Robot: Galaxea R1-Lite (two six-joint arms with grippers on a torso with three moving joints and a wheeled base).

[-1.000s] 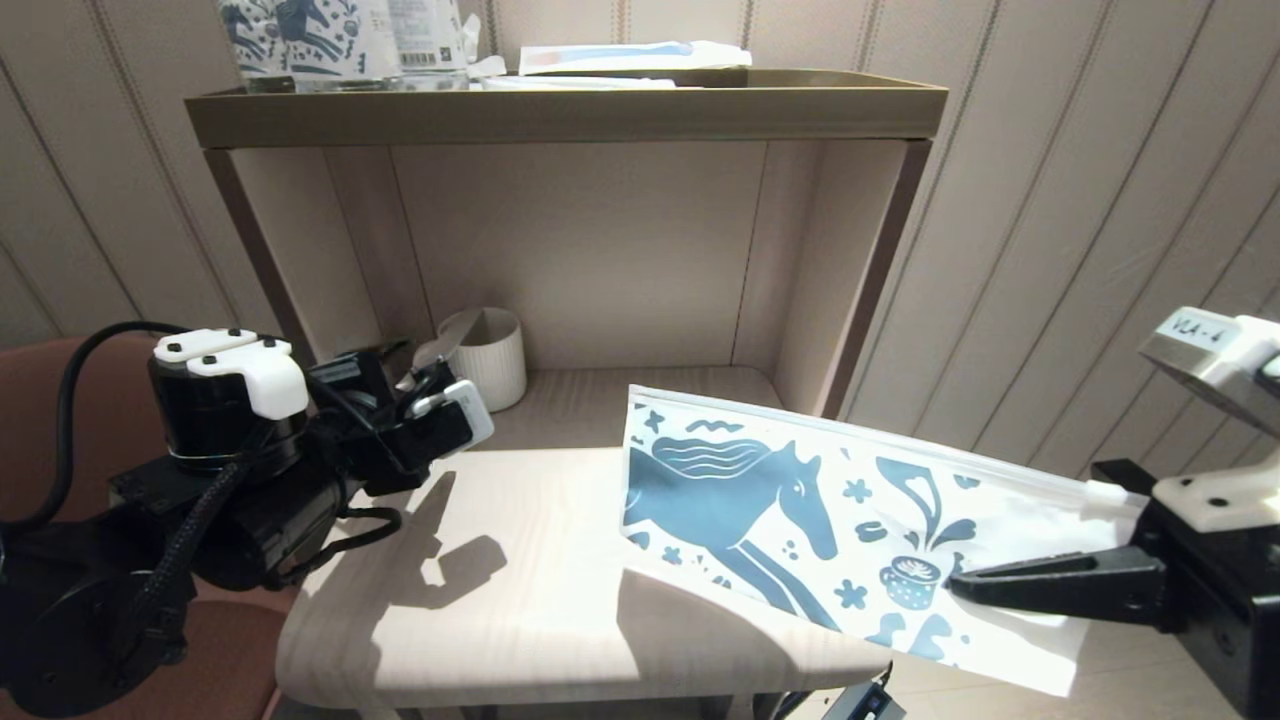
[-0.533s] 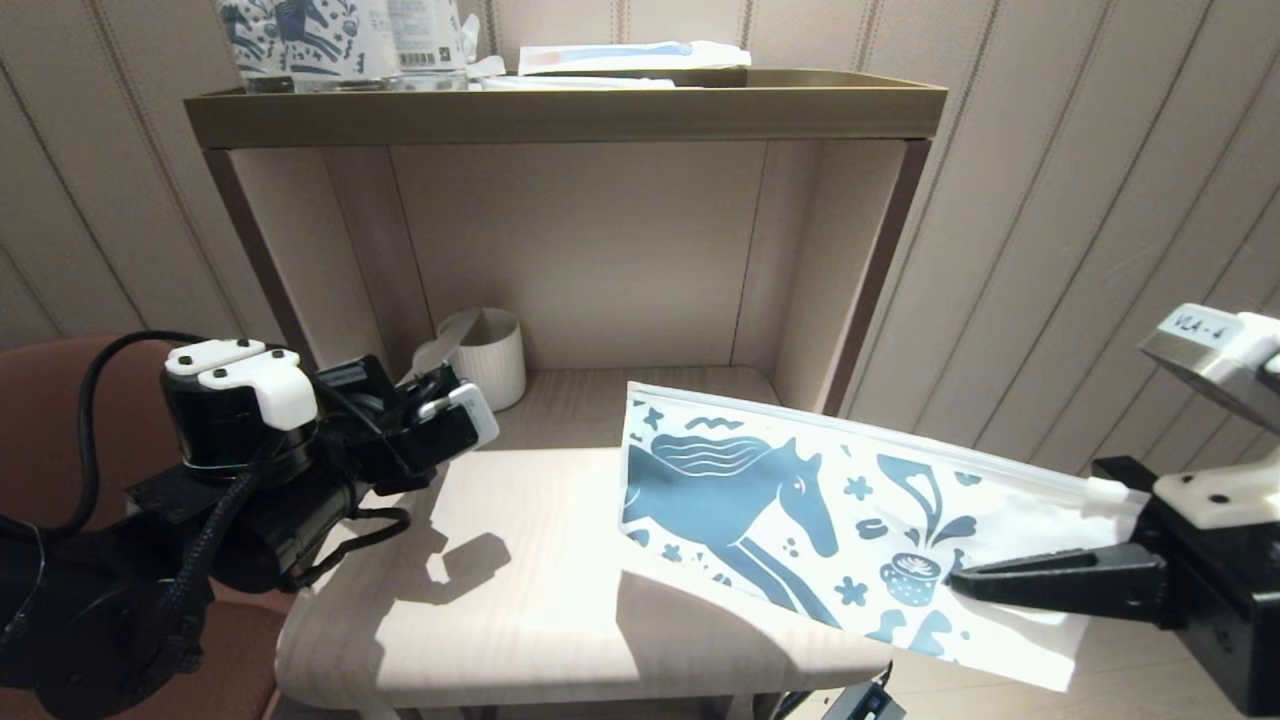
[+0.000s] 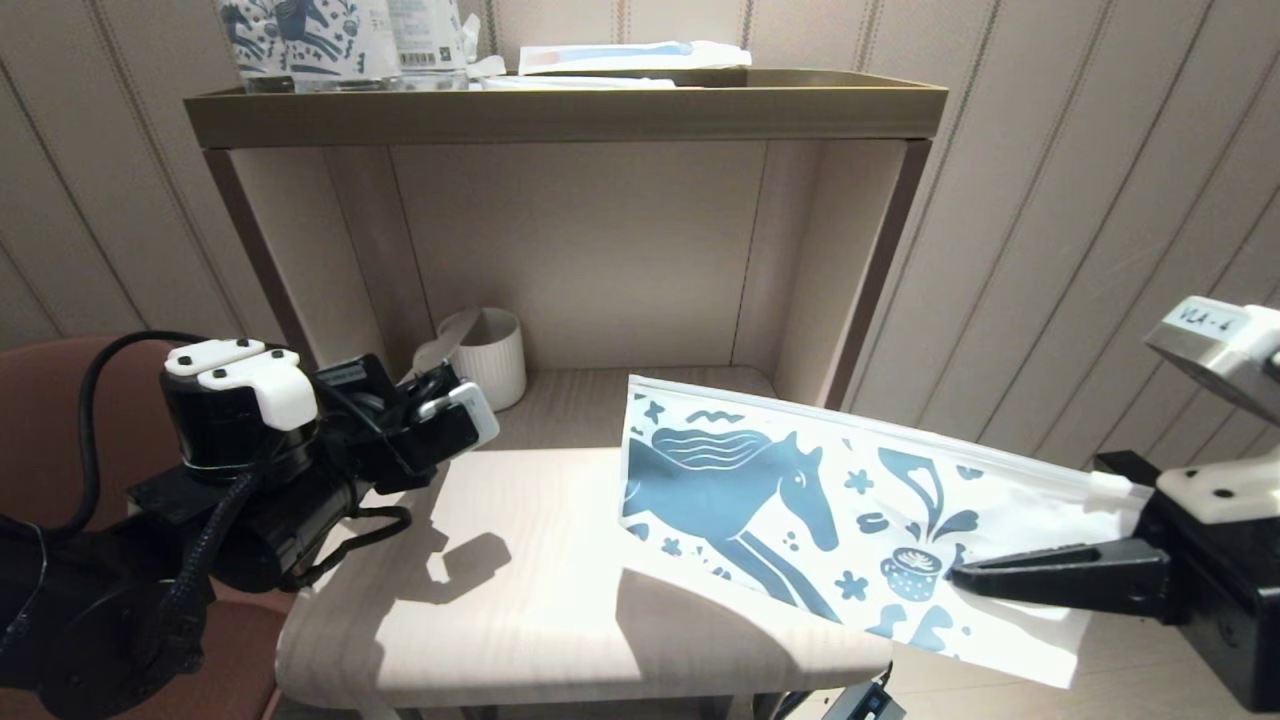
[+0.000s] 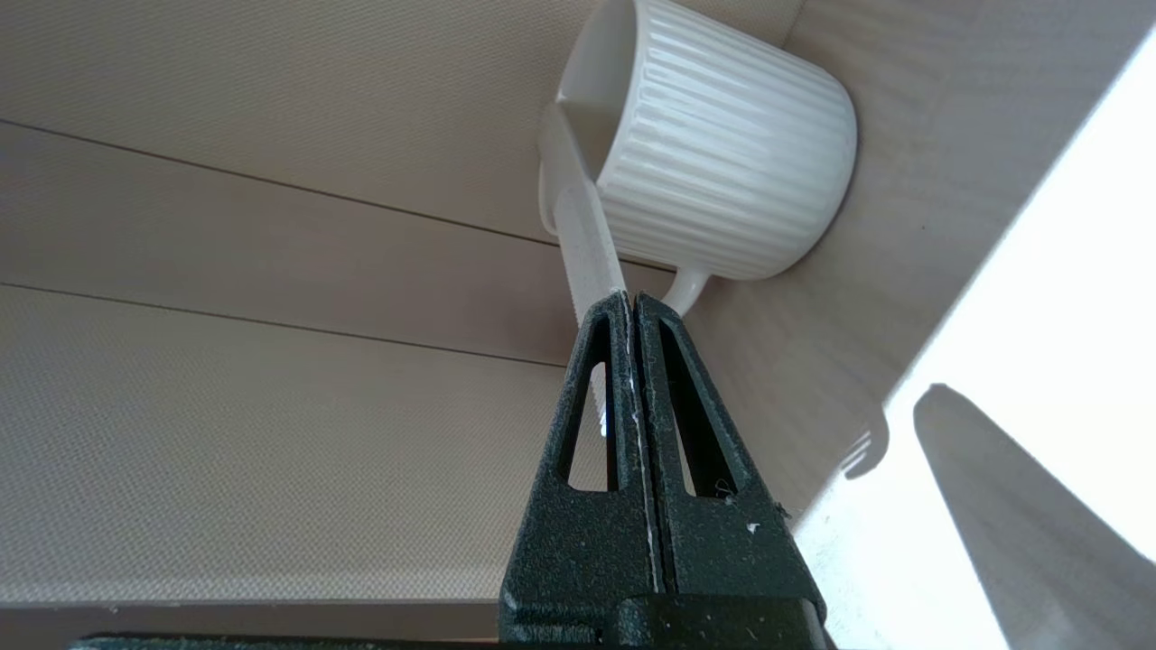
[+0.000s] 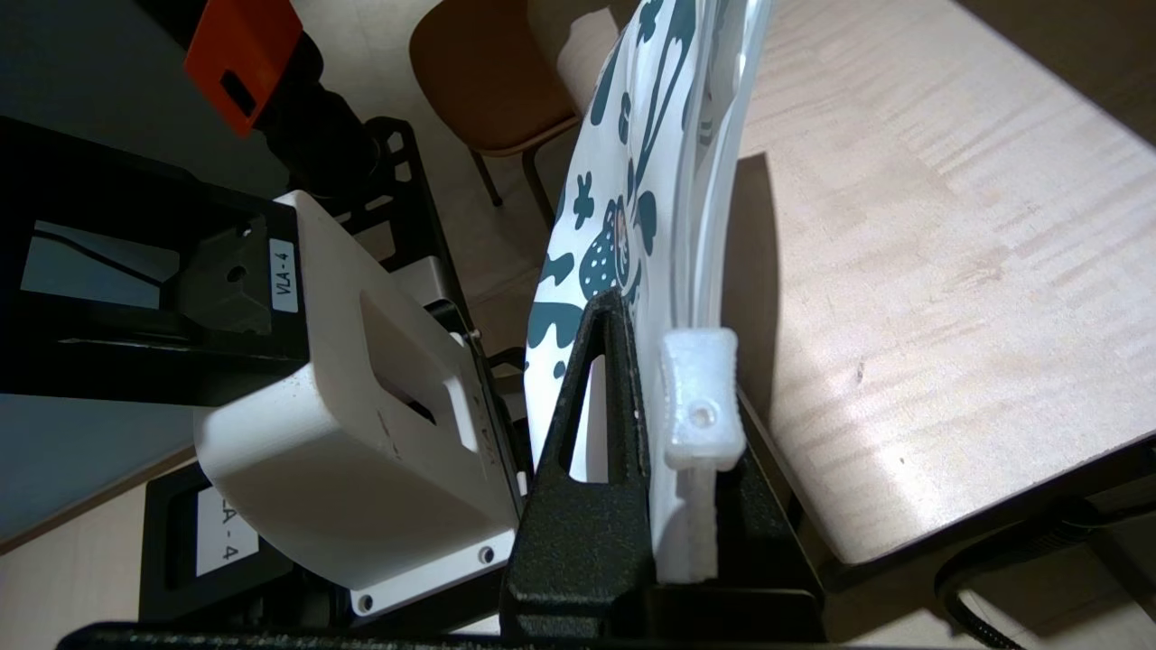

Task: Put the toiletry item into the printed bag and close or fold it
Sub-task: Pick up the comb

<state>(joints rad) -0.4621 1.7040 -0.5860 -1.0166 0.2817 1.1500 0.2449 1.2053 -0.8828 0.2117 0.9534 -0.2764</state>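
Observation:
The toiletry item point(image 4: 587, 244), a slim off-white packet, leans out of the ribbed white mug point(image 4: 722, 153) in the back left corner under the shelf. My left gripper point(image 4: 629, 302) is shut beside the packet's free end, just in front of the mug point(image 3: 490, 355). In the head view the packet point(image 3: 432, 352) shows between the mug and the left gripper point(image 3: 440, 395). My right gripper point(image 3: 960, 578) is shut on the printed bag point(image 3: 800, 510), near its white slider tab point(image 5: 703, 397). It holds the bag on edge above the table's right side, horse print facing me.
The pale wooden table point(image 3: 520, 560) runs under a shelf unit with side walls. The shelf's top tray point(image 3: 560, 110) holds upright horse-printed packs point(image 3: 300, 35) and a flat packet point(image 3: 630, 55). A brown chair point(image 3: 60, 400) stands at the left, behind my left arm.
My left gripper has shut beside the packet sticking out of the mug and shifted slightly toward it. The right gripper and the bag have hardly moved.

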